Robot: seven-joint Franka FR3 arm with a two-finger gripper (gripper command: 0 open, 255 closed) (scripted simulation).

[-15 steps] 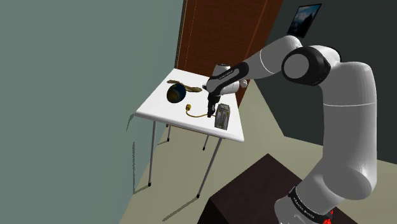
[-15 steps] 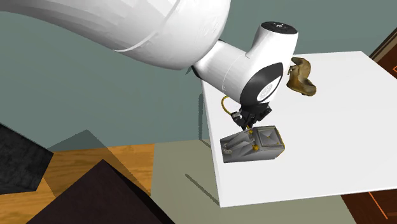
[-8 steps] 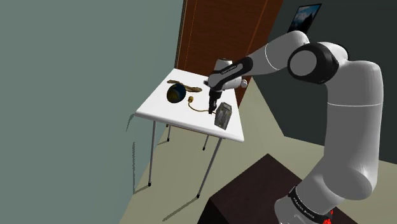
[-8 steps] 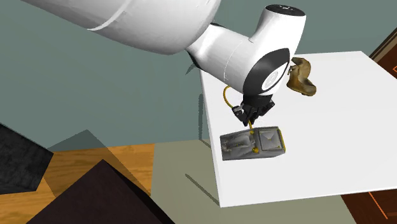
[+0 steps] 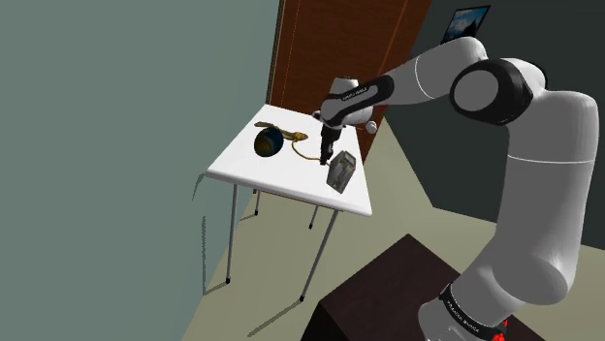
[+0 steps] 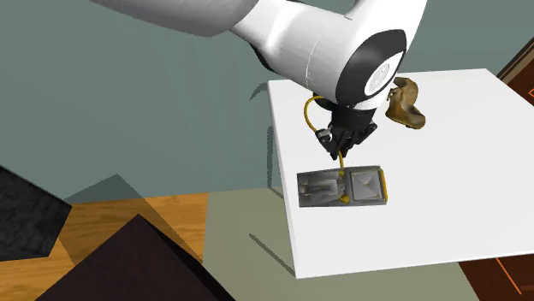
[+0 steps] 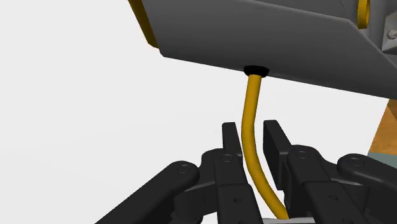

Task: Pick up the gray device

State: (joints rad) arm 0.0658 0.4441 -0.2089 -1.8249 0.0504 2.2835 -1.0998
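- Gray device (image 6: 342, 188): tipped up on the white table (image 6: 445, 197), cable side raised, just beside the table's edge at the second exterior view's left, long side roughly square to that edge.
- Yellow cable (image 7: 251, 108): out of a dark socket in the device's casing, up between the fingers (image 7: 230, 137), then on in a loop above the gripper (image 6: 341, 147).
- Fingers: drawn in narrow, one on each side of the cable, apparently pinching it rather than the casing. Body of the device untouched.
- Gripper beside the device's long side, where the cable comes out, pointing down. Probable reason: cable as the thin part that fits the narrow opening, casing too broad for it.
- Likely consequence: on a lift, device hanging from the cable, free to swing or tip.
- Edges: drop to the floor close by on the device's near side, so little margin for dragging that way.
- Open room: broad bare table toward the second exterior view's right. Brown object (image 6: 404, 103) well apart, beyond the gripper. Dark round thing (image 5: 269, 142) farther off in the shoulder view. Straight upward path unobstructed.
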